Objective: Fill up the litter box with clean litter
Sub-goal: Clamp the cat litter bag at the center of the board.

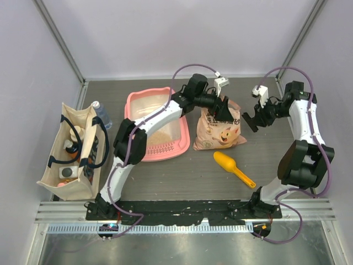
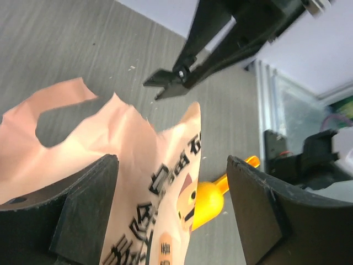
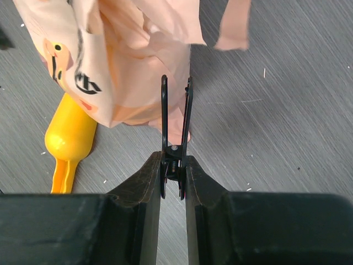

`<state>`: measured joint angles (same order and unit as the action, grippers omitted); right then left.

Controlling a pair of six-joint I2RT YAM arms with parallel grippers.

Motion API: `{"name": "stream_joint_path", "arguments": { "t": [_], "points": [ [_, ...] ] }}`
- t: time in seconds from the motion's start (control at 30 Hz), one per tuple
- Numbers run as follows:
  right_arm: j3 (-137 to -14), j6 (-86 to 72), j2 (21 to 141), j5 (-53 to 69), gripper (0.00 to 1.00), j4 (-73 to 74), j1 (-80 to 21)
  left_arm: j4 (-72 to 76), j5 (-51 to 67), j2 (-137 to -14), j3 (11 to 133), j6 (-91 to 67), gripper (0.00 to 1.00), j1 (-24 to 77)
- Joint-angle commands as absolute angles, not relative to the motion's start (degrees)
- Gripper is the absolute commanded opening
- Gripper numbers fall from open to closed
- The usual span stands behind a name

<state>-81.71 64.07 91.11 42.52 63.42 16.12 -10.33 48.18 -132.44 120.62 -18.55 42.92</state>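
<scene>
The pink litter box [image 1: 134, 102] lies left of centre, with tan clean litter [image 1: 164, 136] on its floor; my left arm crosses over it. A peach cat-print bag [image 1: 218, 131] stands to its right. My left gripper [image 1: 220, 105] is at the bag's top. In the left wrist view this gripper [image 2: 171, 165] is open, and the bag's torn top edge [image 2: 127, 160] stands between its fingers. My right gripper [image 1: 256, 118] hovers right of the bag. The right wrist view shows it [image 3: 174, 160] shut on a black spring clip [image 3: 175, 124], whose tips are spread.
A yellow scoop [image 1: 234, 167] lies on the table in front of the bag and also shows as the scoop [image 3: 69, 141] in the right wrist view. A beige tote bag [image 1: 74, 149] with bottles stands at the far left. Metal frame posts rise at the back corners.
</scene>
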Motion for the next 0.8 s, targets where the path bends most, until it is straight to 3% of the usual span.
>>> {"name": "stream_joint_path", "arguments": {
  "t": [0.0,0.23,0.47,0.77],
  "points": [
    [-81.6,64.9,92.1,43.3,0.01,60.3,16.4,-0.3,40.2,-121.3,110.2,-0.9,0.83,43.9],
    [-84.5,75.2,97.8,43.4,0.01,62.9,15.7,23.7,30.9,-104.5,82.7,23.6,0.80,46.0],
    [-90.2,78.1,103.4,50.4,0.01,65.6,14.3,27.8,35.0,-103.9,76.8,37.3,0.65,50.0],
    [-91.0,93.1,102.0,49.7,0.01,78.5,12.3,25.9,34.7,-112.3,83.8,44.7,0.67,51.4]
  ]
}}
